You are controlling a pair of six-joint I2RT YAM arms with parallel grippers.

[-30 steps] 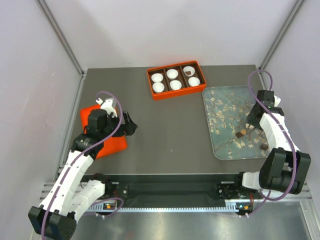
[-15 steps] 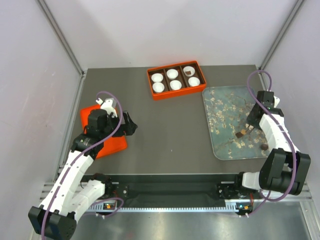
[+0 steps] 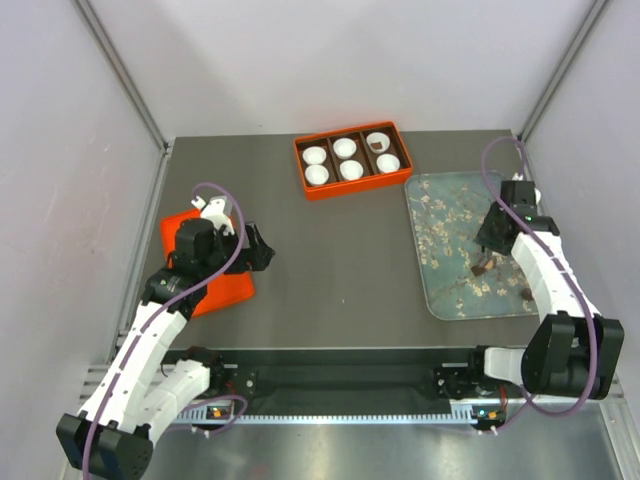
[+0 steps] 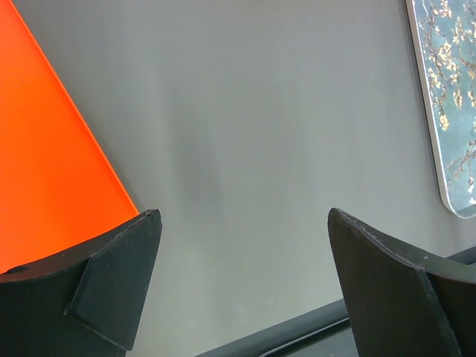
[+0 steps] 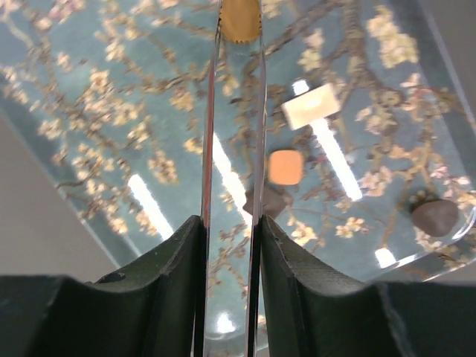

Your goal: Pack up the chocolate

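My right gripper (image 3: 497, 232) (image 5: 230, 223) hangs over the grey-blue blossom tray (image 3: 445, 200) (image 5: 111, 111), shut on a pair of thin metal tongs (image 5: 210, 134). The tong tips close around a tan chocolate (image 5: 239, 18) (image 3: 483, 268). On the tray lie an orange-tan chocolate (image 5: 285, 166), a dark lump (image 5: 274, 201) beside it, a pale block (image 5: 310, 105), and a dark lump (image 5: 435, 216) (image 3: 527, 294) near the tray's near corner. The orange box (image 3: 355, 187) at the back holds several white paper cups; one cup has a chocolate (image 3: 376, 145) in it. My left gripper (image 3: 262, 250) (image 4: 243, 216) stands open, holding nothing.
An orange lid (image 3: 205, 262) (image 4: 44, 149) lies flat under my left arm at the table's left. The tray's edge (image 4: 454, 111) shows far right in the left wrist view. Grey walls enclose the table on three sides.
My right gripper has shifted up and left over the tray and squeezed the tongs narrower. The left arm has not moved.
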